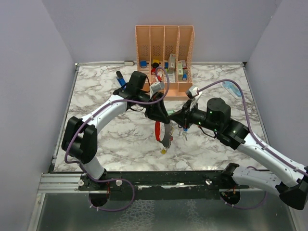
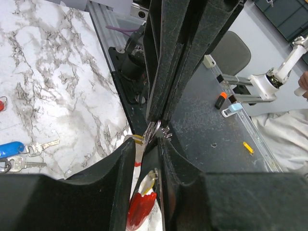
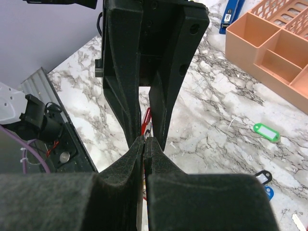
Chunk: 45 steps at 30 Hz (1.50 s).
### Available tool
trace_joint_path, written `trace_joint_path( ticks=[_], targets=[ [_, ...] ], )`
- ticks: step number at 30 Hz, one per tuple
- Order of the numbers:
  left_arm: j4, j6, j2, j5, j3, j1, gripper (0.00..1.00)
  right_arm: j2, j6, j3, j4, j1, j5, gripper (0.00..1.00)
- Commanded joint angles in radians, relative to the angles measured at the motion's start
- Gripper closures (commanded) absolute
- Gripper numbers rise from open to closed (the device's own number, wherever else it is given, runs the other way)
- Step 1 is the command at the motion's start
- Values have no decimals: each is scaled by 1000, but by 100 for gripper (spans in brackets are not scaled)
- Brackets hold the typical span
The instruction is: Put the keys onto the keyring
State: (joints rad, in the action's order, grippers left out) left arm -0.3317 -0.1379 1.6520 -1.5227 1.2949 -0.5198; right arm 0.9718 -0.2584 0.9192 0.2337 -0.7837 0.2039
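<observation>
My left gripper [image 1: 158,115] [image 2: 147,147] is shut on the red keyring [image 1: 157,131] and holds it above the middle of the table. The red clip [image 2: 142,209] shows between its jaws. A grey strap [image 1: 166,137] and a yellow-headed key [image 1: 163,150] [image 2: 136,138] hang from it. My right gripper [image 1: 179,118] [image 3: 145,139] meets the left one tip to tip. Its fingers [image 2: 166,72] are shut on the keyring's metal ring [image 2: 153,129], with key teeth beside it. A blue-headed key [image 2: 9,149], a green-headed key [image 3: 266,132] and a black and blue key [image 3: 263,179] lie on the marble.
The peach slotted organizer [image 1: 164,53] [image 3: 269,45] stands at the back centre with small items in it. A long blue pen-like tool [image 1: 120,78] [image 3: 232,13] lies to its left. A pale blue object [image 1: 232,90] lies at the back right. Grey walls enclose the marble table [image 1: 106,144].
</observation>
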Motion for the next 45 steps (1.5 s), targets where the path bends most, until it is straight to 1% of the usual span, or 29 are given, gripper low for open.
trace_joint_path(
  ticks=[1,5,8,11,14,18,22,23,25,28,29,31,35,39,40,42,45],
  targets=[
    [-26,-32,14,-52,18,-10,72,-31,-10,-7,-87,0,25,99],
    [-69,-68,13,-54,39,-12,73,-29,-18,-25,-94,0,38,99],
    [-90,-87,12,-56,46,-13,77,-39,-21,-38,-105,0,33,99],
    [-99,-96,14,-56,52,-13,85,-39,-20,-39,-97,0,31,99],
    [-114,-112,14,-56,55,-13,90,-45,-28,-44,-96,1,31,99],
    [-122,-124,14,-62,47,-13,100,-60,-26,-41,-94,0,15,99],
    [-130,-135,14,-62,45,-14,100,-62,-30,-24,-69,0,-7,98],
    [-131,-136,14,-62,45,-13,100,-64,-30,-23,-64,0,-17,96],
    [-135,-138,14,-58,45,-13,100,-73,-35,-19,-52,0,-46,85],
    [-137,-137,12,-35,43,-13,100,-96,-37,-5,-18,0,-117,73],
    [-137,-137,12,-30,40,-13,100,-106,-34,2,3,0,-151,66],
    [-137,-137,14,-24,37,-12,100,-122,-34,20,42,0,-221,58],
    [-149,-143,10,35,39,-12,100,-132,-51,51,142,0,-389,52],
    [-209,-206,3,102,49,0,100,-88,-117,52,276,0,-534,51],
    [-261,-261,0,134,53,2,100,-72,-139,46,303,0,-555,51],
    [-374,-412,-6,246,103,3,100,-57,-171,23,324,1,-566,51],
    [-384,-467,-26,379,108,3,100,-37,-234,-10,352,5,-578,51]
  ],
)
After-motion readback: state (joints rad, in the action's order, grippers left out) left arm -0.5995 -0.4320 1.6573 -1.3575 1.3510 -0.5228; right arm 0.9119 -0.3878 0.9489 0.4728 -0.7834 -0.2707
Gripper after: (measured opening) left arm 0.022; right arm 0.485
